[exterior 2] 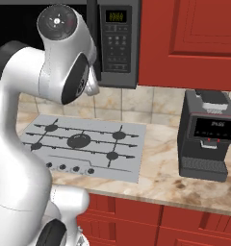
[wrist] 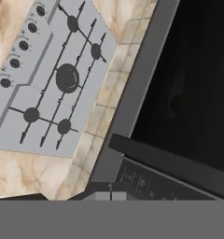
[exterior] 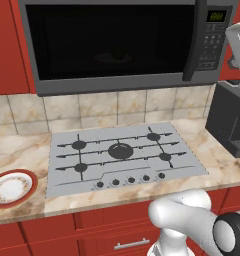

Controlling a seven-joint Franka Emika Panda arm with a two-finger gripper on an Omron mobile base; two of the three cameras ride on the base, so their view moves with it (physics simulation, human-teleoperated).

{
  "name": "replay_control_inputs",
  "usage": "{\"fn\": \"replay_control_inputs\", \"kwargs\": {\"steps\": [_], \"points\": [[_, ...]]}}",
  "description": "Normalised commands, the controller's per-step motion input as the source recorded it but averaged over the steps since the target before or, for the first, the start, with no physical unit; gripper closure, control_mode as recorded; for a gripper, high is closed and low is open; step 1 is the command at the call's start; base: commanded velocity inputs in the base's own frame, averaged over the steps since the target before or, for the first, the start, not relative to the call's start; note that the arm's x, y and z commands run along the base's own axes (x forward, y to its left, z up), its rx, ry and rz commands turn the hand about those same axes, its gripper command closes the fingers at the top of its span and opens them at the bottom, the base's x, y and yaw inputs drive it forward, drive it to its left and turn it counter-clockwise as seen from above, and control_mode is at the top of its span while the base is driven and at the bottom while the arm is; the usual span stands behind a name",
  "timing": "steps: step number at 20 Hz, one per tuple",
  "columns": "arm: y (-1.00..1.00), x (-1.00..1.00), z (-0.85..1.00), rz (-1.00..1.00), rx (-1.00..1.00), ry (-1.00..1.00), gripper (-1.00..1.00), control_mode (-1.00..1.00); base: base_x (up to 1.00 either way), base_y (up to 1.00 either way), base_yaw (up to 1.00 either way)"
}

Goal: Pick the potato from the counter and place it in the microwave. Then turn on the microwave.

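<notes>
The microwave (exterior: 112, 45) hangs above the cooktop with its black glass door closed, its bar handle (exterior: 192, 42) and its keypad (exterior: 210, 46) at the right. The potato is hidden; a faint dark lump (exterior: 114, 57) behind the glass is too dim to identify. My hand is raised at the microwave's right end, close to the keypad (exterior 2: 118, 45). In the hand view my gripper (wrist: 110, 196) barely shows, its tips side by side and shut on nothing, just before the keypad (wrist: 146, 184) and the handle (wrist: 170, 161). The beige counter (exterior: 22, 150) runs below.
A grey gas cooktop (exterior: 122, 152) lies in the counter under the microwave. A white red-rimmed plate (exterior: 11, 188) sits at the left front. A black coffee machine (exterior 2: 207, 134) stands on the right. Red cabinets (exterior 2: 189, 38) flank the microwave.
</notes>
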Motion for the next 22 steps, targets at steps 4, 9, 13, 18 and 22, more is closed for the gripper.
{"fn": "replay_control_inputs", "kwargs": {"steps": [4, 9, 13, 18, 22], "points": [[-0.56, 0.00, -0.14, 0.09, 0.02, 0.01, 1.00, -1.00, 0.00, 0.00, 0.00], [-0.40, 0.09, -0.18, 0.08, 0.04, 0.00, 1.00, -1.00, 0.00, 0.00, 0.00], [-0.11, 0.02, -0.28, 0.04, 0.00, 0.00, 1.00, -1.00, 0.00, 0.00, 0.00], [0.00, 0.00, -0.10, 0.00, 0.00, -0.03, 1.00, -1.00, 0.00, 0.00, 0.00], [0.00, 0.00, 0.00, 0.00, 0.00, -0.06, 1.00, -1.00, 0.00, 0.00, 0.00]]}}
